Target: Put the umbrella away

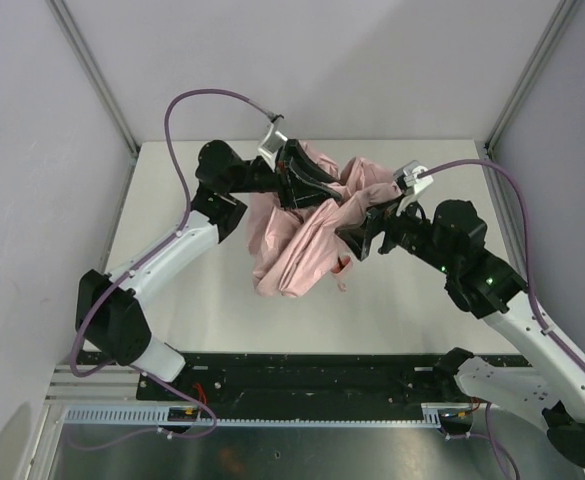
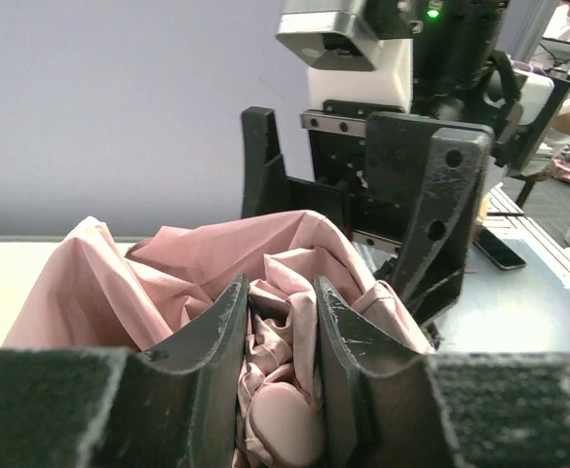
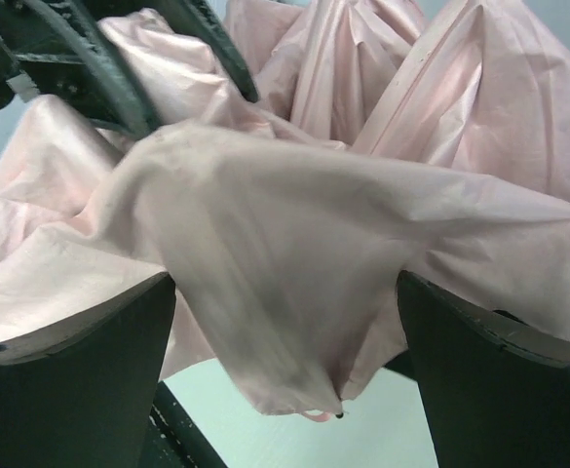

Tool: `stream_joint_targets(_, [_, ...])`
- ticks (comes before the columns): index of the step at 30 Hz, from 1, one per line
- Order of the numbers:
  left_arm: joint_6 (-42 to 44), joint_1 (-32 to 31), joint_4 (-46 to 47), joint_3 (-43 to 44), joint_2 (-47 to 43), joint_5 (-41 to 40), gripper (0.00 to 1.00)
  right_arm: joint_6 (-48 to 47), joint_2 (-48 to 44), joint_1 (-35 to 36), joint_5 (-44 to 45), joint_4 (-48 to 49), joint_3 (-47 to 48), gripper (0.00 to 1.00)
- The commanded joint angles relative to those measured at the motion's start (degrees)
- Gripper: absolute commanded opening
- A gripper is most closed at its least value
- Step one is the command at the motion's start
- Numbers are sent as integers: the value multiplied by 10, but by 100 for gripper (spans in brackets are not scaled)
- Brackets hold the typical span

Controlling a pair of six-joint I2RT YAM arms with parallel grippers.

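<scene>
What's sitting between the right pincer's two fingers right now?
A loose fold of the umbrella hangs between the right pincer's open jaws; the right wrist view shows it.

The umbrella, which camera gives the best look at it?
The top external view: it alone shows the whole crumpled pink umbrella at once. The left wrist view shows folds pinched in the left gripper; the right wrist view shows close, partly blurred fabric hanging in the open right gripper.
</scene>
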Motion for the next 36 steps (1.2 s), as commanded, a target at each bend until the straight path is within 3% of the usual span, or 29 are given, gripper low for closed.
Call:
stream_joint_targets(1, [-29,-6,57,33,-4,38,0,-5,6,-25,-55,45,-19,99])
stream_joint_targets(8, [-24,-34,73,39,-2,71,0,-40,59,-35,-166,151,-23,99])
stream_joint_targets(17, [-49,-50,102,42,4,39,0,-61,116,-10,-212,306,-41,99])
stream_joint_targets(25, [-127,-55,211,24,6,7,0,0,91,3,-186,476,-127,99])
stream_joint_targets(36, [-176,-74,262,42,37,23,0,23,128,13,-177,592,-134,100])
